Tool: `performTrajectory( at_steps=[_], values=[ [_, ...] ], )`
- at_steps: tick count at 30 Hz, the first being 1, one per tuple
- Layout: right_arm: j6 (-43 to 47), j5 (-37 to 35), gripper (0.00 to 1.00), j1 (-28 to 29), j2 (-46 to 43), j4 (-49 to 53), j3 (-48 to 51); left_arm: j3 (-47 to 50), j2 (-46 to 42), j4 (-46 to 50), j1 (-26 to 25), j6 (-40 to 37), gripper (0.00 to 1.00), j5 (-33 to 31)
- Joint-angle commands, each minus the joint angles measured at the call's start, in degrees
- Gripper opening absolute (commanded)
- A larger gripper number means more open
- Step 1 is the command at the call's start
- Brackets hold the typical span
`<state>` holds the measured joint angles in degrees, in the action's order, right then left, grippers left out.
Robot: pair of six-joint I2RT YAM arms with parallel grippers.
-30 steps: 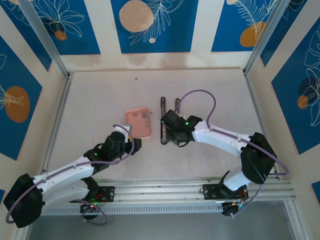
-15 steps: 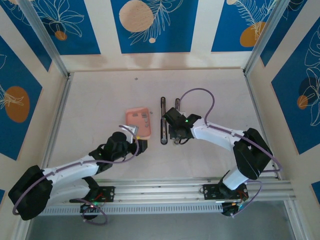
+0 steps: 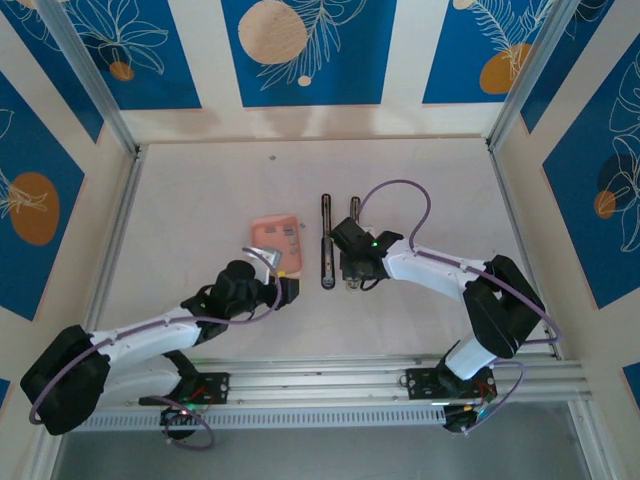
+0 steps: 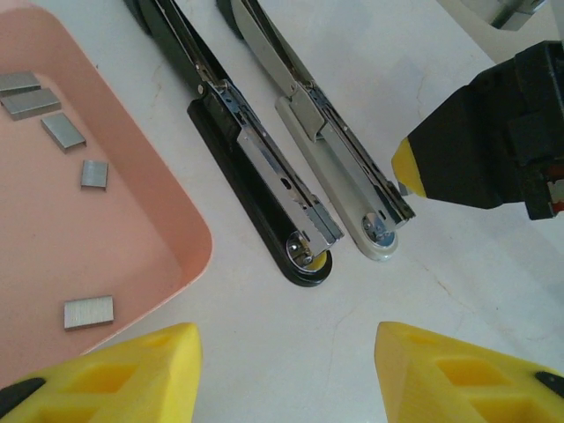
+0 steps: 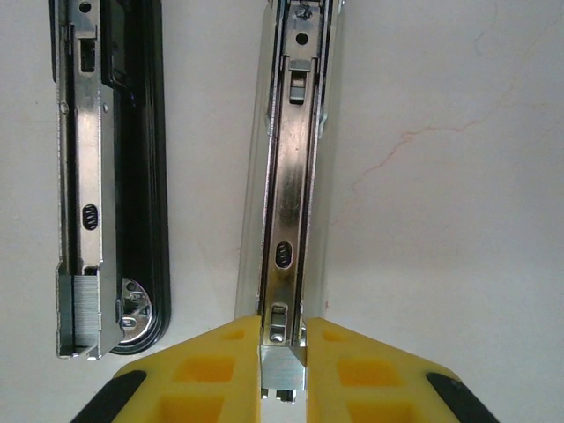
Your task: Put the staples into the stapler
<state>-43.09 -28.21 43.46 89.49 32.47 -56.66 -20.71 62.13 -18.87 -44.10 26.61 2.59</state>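
Note:
Two staplers lie opened out as two parallel bars: a black bar (image 3: 326, 240) (image 4: 256, 189) (image 5: 132, 176) and a silvery-white bar (image 4: 339, 163) (image 5: 291, 176). My right gripper (image 3: 350, 278) (image 5: 284, 330) is shut on a short silvery strip of staples (image 5: 284, 370) at the near end of the white bar's metal channel. The salmon-pink box (image 3: 277, 245) (image 4: 132, 229) lies left of the staplers with several loose staple strips (image 4: 88, 312) in it. My left gripper (image 3: 289, 291) (image 4: 286, 370) hovers open and empty just in front of the box's corner and the black bar's near end.
The right arm's black wrist (image 4: 493, 141) hangs close to the right of the white bar. Metal rails (image 3: 380, 375) run along the near edge, and patterned walls enclose the table (image 3: 200, 200) on three sides.
My left gripper has moved right and slightly forward, towards the staplers' near ends. My right gripper shifted slightly along the white bar and now holds still.

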Motion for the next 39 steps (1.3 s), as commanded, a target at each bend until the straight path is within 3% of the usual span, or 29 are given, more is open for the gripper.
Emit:
performTrajectory(
  at_steps=[1,26,33,39],
  values=[
    [-0.07,0.68,0.17,-0.22,0.94,-1.4,1.07,-1.96,0.54,-0.3,0.61,-0.95,0.55,0.9],
    [-1.96,0.35,0.17,1.36,-0.26,0.11,3.71,-2.38,1.64,0.16,0.64,-0.68,0.54,1.15],
    [-2.81,-0.24,0.3,2.89,-3.5,1.53,3.43,-2.58,1.94,0.11,0.64,-0.42,0.54,1.55],
    [-0.97,-0.77,0.34,2.05,-7.14,3.47,1.07,-3.06,1.77,0.87,0.61,-0.07,0.55,1.39]
  ],
)
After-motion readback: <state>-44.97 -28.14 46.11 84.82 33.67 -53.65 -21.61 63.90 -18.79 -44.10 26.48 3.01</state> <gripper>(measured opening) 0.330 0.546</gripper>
